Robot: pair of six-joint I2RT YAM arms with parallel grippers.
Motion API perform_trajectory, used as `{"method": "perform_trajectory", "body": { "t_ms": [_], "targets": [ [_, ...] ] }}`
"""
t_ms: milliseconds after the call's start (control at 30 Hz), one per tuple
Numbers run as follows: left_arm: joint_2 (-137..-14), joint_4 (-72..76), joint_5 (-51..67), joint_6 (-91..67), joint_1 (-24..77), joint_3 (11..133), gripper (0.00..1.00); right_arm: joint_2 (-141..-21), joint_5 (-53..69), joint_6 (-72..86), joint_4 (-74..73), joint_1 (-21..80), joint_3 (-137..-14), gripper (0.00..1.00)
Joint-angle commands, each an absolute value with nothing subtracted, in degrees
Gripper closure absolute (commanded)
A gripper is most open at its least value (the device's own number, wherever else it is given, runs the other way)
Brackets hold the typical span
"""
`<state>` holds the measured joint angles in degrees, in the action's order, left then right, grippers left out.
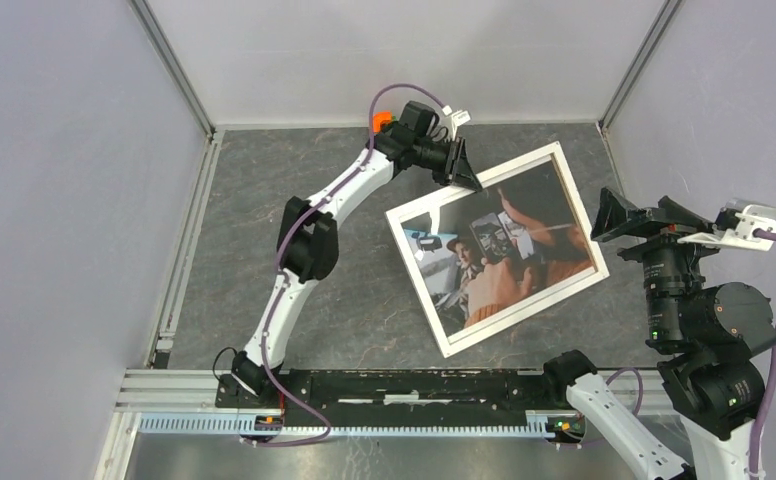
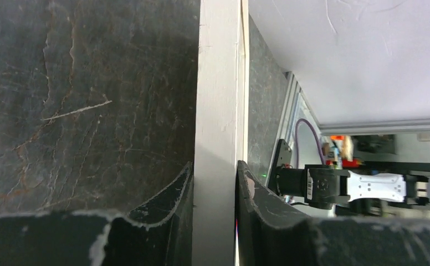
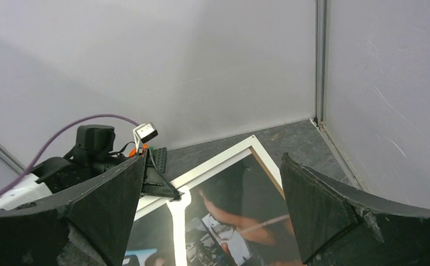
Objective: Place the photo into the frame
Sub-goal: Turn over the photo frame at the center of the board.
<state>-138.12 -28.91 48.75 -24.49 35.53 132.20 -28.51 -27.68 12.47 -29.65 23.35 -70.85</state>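
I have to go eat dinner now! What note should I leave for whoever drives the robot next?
Left hand: shut on the far rail of the frame.
Right hand: open, holding nothing, hovering by the frame's right side.
Things: the frame is tilted, its far rail held up off the table; the photo shows inside its rails.
Done: the photo looks placed in the frame, but I cannot tell if it is seated flat.
Left: check the fit, press it in if needed, then let go.

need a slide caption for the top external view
Left gripper clamped on the far rail of the pale wooden frame, photo lying inside it, right gripper open near its right side.
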Motion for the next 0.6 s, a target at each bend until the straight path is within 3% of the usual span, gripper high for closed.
{"method": "perform_trajectory", "body": {
  "t_ms": [0, 233, 367, 567],
  "targets": [
    [-145.39, -23.93, 53.56, -29.96, 33.85, 139.31, 0.98, -28.67, -29.09, 10.34, -29.10, 23.39, -71.38, 0.02],
    [-153.66, -13.76, 57.35, -37.92, 33.32, 140.34, 0.95, -28.24, -29.66, 9.84, -27.80, 23.40, -69.49, 0.02],
    [-155.41, -17.03, 52.42, -37.16, 31.73, 140.36, 0.74, -28.55, -29.59, 10.16, -27.32, 23.46, -68.18, 0.02],
    [-153.05, -25.63, 43.86, -34.08, 27.94, 140.22, 0.50, -29.23, -28.56, 10.37, -27.06, 23.39, -67.43, 0.02]
  ]
}}
